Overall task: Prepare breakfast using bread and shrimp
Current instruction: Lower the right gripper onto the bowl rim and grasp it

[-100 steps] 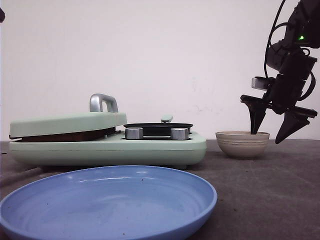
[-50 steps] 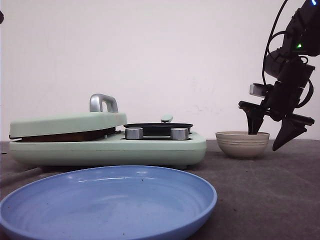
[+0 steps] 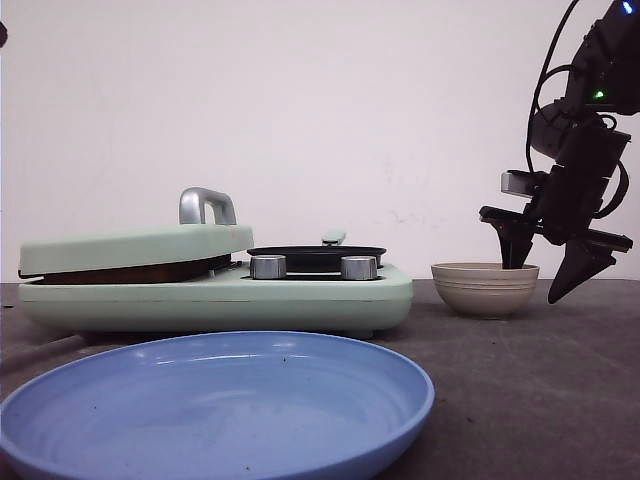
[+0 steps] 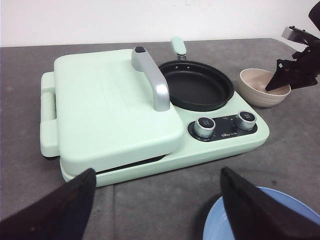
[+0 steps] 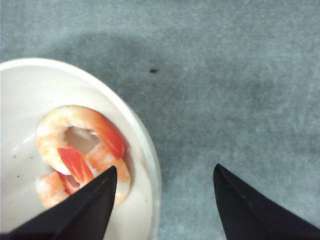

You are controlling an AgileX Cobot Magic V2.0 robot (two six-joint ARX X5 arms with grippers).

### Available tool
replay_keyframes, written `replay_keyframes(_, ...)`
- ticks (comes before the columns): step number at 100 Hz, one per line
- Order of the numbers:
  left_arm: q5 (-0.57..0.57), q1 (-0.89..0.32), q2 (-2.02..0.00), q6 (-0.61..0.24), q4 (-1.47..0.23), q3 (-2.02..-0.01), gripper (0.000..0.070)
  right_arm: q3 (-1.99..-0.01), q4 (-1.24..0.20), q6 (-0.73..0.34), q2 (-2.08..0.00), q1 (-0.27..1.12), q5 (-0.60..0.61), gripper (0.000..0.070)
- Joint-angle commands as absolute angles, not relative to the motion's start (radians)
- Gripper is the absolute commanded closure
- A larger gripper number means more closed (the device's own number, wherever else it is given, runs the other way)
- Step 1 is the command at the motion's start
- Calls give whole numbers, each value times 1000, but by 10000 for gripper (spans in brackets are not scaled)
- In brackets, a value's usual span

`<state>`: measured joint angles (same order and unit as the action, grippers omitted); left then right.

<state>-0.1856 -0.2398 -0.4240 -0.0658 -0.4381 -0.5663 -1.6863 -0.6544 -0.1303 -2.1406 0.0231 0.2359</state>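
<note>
At the far left of your front view sits the pale green hinged grill lid with its silver loop handle, shut over the left half of the mint-green countertop cooker. A dark sliver shows under the lid's edge, but you cannot tell whether the bread lies there; no slice shows in any view. At about 3 o'clock from the lid is the round black frying pan, empty, with two silver knobs just in front of it. The wide blue ceramic plate lies nearest you, bare.

Your left gripper hangs over the near edge of the cooker with its jaws spread wide, holding nothing.

Further right, at 3 o'clock from the pan, stands the small cream ribbed bowl. Your right gripper has dropped over the last second: its inner finger has sunk from rim level into the bowl, while the outer one stays outside, at 3 o'clock of the rim. The jaws are apart and nothing is gripped.

So the claw straddles the bowl wall rather than the food, and I judge it must shift toward 9 o'clock before closing, or it will pinch the rim.

In the right wrist view the shrimp are curled, pale pink with orange-red bands, lying against the bowl's inner wall by the inner fingertip. They look glossy and likely slippery.
</note>
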Motion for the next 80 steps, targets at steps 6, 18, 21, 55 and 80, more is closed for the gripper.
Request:
replay_keyframes(6, -183, -242, -424, -60, -430, -569, 278, -1709, -656, -118, -2168, 24, 236, 339)
replay_keyframes(18, -183, -242, -424, -60, -430, -569, 278, -1709, -655, -119, -2168, 25, 236, 340)
replay_keyframes(21, -183, -242, -424, -60, -430, -569, 278, -1709, -656, -120, -2168, 25, 236, 340)
replay_keyframes(55, -183, -242, -424, -60, -430, -569, 278, -1709, -653, -119, -2168, 38, 236, 355)
replay_keyframes(80, -183, -242, -424, -60, -431, -569, 278, -1709, -635, -120, -2168, 50, 223, 362)
